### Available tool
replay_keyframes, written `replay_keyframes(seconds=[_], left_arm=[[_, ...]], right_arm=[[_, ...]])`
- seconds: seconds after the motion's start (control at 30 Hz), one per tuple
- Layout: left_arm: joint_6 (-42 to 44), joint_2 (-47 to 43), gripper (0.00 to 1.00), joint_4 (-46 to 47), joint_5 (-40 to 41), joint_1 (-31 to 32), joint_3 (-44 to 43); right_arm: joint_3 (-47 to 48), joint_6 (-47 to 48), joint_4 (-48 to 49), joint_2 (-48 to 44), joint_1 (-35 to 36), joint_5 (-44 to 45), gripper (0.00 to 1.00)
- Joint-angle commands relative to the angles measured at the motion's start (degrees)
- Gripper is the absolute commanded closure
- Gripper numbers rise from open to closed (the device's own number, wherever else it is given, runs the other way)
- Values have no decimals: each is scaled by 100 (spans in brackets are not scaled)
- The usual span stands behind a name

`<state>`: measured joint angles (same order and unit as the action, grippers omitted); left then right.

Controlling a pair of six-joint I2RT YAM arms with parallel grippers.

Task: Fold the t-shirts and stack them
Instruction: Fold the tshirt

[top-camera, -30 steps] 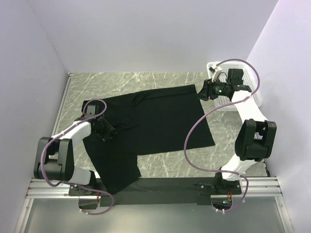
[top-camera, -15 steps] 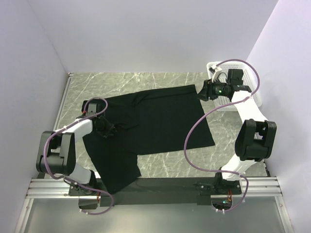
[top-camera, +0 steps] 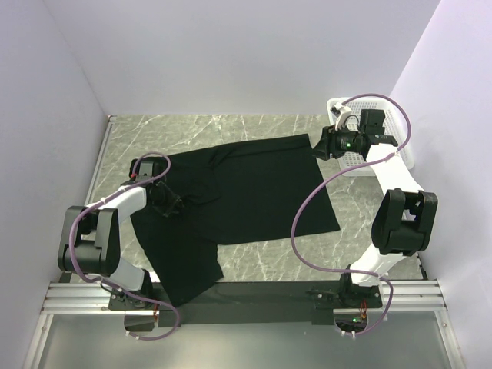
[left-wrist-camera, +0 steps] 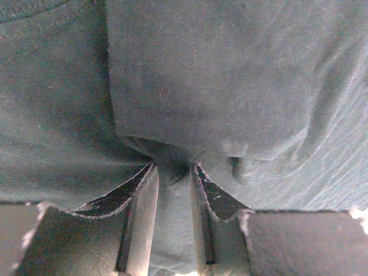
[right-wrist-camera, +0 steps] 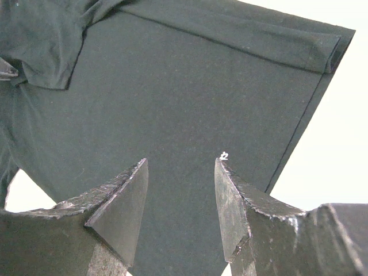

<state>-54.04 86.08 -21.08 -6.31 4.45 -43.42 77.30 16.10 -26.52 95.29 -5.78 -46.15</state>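
Field notes, one black t-shirt (top-camera: 246,192) out. It is lying spread across the grey marbled desk (top-camera: 254,127), mostly flat. Its near-left part is trailing down to the dark rail (top-camera: 261,296) at the near edge, and its far-right corner is reaching toward the white basket (top-camera: 347,161).

My left hand (left-wrist-camera: 172,168) is sitting low on the left side of the t-shirt, right down in the cloth. The wrist view is showing a puckered fold drawn in between the two fingers (left-wrist-camera: 141,195), with cloth bunching at their tips, and I am closing on the t-shirt there, not yet grasping it. A stitched seam is running across the upper left of that view. The rest is plain dark cloth with a few soft creases.

My right hand (top-camera: 317,144) is hovering at the t-shirt's far-right corner, just beside the basket. Its fingers are standing apart and released, with nothing pinched between them. Through the gap I am looking along the flat body of the cloth to a sleeve (right-wrist-camera: 40,52) at the upper left and a doubled-over hem (right-wrist-camera: 276,43) at the upper right.
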Motion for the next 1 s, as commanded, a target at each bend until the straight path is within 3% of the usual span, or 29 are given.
replay_keyframes(seconds=[0.0,0.17,0.3,0.43,0.5,0.63,0.97], left_arm=[[104,-162,66,-54,42,-23,-167],[60,-57,71,34,-29,-23,-211],[95,-21,82,-10,-99,-23,-316],[201,-127,84,-203,-143,-23,-360],[218,-188,93,-256,-169,-23,-352],[245,-250,99,-291,-222,-23,-290],[394,-478,99,-616,-354,-58,-228]], right_arm=[[13,-10,156,-238,-11,-52,43],[66,-10,148,-203,-11,-61,43],[75,16,130,-230,-11,-52,43],[22,7,165,-238,-20,-43,43],[14,-19,183,-230,-19,-61,43],[31,-28,183,-230,-19,-61,43],[31,-10,165,-238,-11,-43,43]])
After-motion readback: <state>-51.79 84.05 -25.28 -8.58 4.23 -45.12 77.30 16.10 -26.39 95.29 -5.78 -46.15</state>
